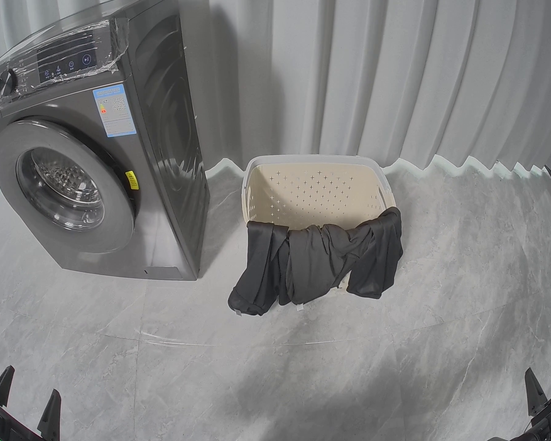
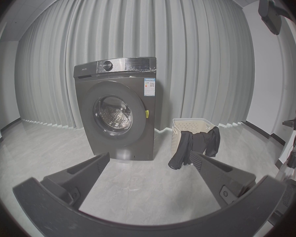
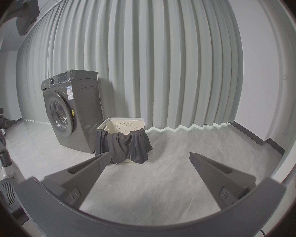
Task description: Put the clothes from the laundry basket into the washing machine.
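Not started: dark cloth clothes hang mid-frame on the cream plastic basket. The grey metal washing machine is shut. The left gripper and right gripper are wide and empty.

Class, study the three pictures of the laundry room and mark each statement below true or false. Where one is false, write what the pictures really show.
1. The door of the washing machine is shut. True.
2. The dark clothes are already inside the washing machine. False: they hang over the front rim of the laundry basket, one end reaching down to the floor.
3. In the head view, the laundry basket stands to the left of the washing machine. False: it stands to the machine's right.
4. The left gripper and the right gripper are both open and empty. True.
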